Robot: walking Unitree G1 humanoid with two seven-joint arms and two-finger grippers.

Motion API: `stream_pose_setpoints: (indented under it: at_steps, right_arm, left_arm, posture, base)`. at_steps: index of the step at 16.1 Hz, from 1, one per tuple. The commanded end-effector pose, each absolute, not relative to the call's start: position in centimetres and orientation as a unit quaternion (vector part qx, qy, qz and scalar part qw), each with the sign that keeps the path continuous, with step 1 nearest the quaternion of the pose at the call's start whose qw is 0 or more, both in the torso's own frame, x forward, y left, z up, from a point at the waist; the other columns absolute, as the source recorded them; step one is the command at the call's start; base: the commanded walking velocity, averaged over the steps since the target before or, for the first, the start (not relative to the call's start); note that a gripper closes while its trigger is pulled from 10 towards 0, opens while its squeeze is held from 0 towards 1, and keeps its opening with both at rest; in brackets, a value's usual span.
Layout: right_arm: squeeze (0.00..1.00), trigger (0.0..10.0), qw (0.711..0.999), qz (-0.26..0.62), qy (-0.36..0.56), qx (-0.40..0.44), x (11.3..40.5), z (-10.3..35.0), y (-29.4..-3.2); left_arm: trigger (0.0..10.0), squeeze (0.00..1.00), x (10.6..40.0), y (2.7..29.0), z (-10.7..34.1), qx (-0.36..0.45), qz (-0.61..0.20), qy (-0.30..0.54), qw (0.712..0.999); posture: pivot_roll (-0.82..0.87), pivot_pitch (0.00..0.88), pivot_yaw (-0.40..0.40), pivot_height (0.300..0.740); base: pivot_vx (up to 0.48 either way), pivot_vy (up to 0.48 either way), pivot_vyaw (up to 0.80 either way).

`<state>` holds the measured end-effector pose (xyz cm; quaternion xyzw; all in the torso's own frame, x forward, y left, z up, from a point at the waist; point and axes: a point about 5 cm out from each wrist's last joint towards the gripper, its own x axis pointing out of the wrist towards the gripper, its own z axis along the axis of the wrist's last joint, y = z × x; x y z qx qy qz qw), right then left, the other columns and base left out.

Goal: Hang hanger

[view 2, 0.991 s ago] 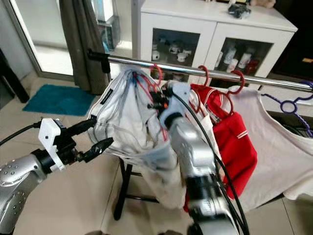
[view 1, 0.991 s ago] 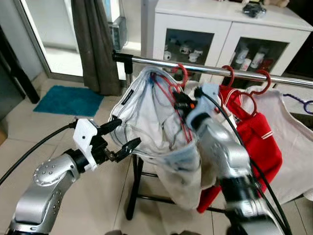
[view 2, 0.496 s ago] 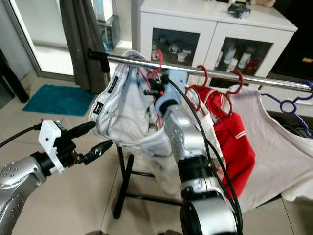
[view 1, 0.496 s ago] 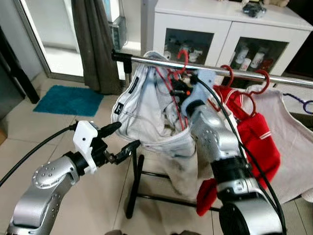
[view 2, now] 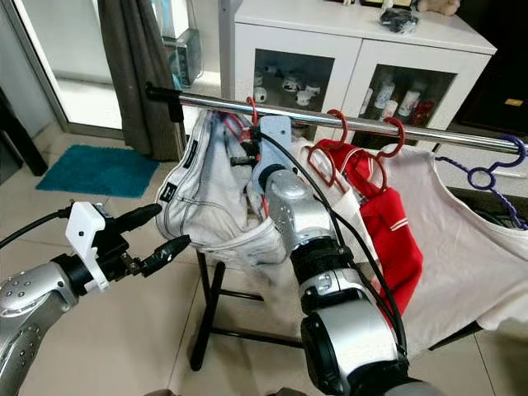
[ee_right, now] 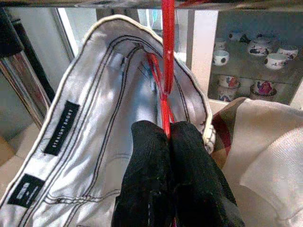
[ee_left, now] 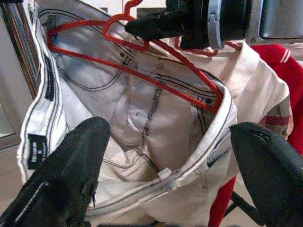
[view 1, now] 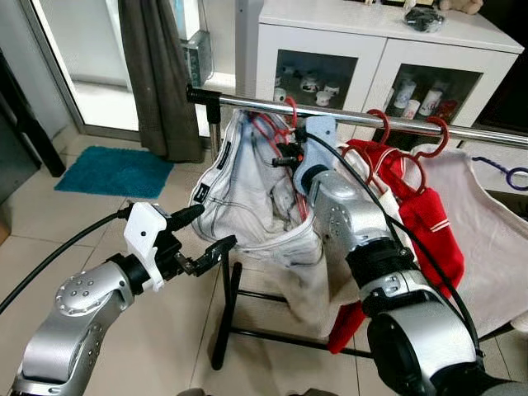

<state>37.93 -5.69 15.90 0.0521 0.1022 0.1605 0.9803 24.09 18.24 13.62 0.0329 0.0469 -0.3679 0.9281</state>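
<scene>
Behind glass cabinet doors [view 1: 312,78] sits crockery [view 1: 309,82]; right claw [ee_right: 166,135] pinches red hanger [ee_right: 167,56].

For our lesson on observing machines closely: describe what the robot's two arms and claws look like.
Both arms are rounded silver metal segments joined by black collars, with black cables running alongside. The left claw has two long, tapered black fingers on a white block-shaped mount. The right claw has the same kind of black fingers, behind a pale housing with a small orange mark.
</scene>
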Motion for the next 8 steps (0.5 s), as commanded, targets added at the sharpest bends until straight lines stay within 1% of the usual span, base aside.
stream_pose_setpoints:
  at_steps: [1, 2, 3, 4, 5, 8]
  right_arm:
    - [0.0, 10.0, 0.976, 0.166, 0.137, 0.043, 37.6, 14.6, -5.5]
    - [0.0, 10.0, 0.973, 0.181, 0.13, 0.061, 37.6, 14.8, -5.1]
    - [0.53, 10.0, 0.972, 0.19, 0.12, 0.074, 37.6, 15.1, -4.8]
    - [0.97, 10.0, 0.97, 0.201, 0.104, 0.094, 37.6, 15.6, -4.6]
    - [1.0, 10.0, 0.969, 0.203, 0.1, 0.095, 37.6, 15.7, -4.6]
    - [1.0, 10.0, 0.972, 0.208, 0.083, 0.076, 37.4, 16.1, -5.1]
  left_arm:
    - [10.0, 1.0, 24.0, 17.9, 13.7, 0.043, -0.373, 0.05, 0.926]
    - [10.0, 1.0, 24.0, 17.9, 13.7, 0.043, -0.373, 0.05, 0.926]
    - [10.0, 1.0, 24.1, 17.8, 13.7, 0.044, -0.372, 0.049, 0.926]
    - [10.0, 1.0, 24.2, 17.8, 13.7, 0.046, -0.37, 0.049, 0.926]
    - [10.0, 1.0, 24.3, 17.8, 13.7, 0.046, -0.369, 0.049, 0.927]
    - [10.0, 1.0, 24.3, 17.9, 13.6, 0.05, -0.365, 0.048, 0.928]
  posture:
    - [0.04, 0.0, -0.055, 0.74]
    - [0.03, 0.0, -0.055, 0.74]
    - [0.03, 0.0, -0.055, 0.74]
    - [0.03, 0.0, -0.054, 0.74]
    - [0.03, 0.0, -0.055, 0.74]
    - [0.03, 0.0, -0.056, 0.74]
  base:
    - [0.0, 0.0, 0.0]
    - [0.0, 0.0, 0.0]
    - [0.0, 0.0, 0.0]
    - [0.0, 0.0, 0.0]
    - [0.0, 0.0, 0.0]
    - [0.0, 0.0, 0.0]
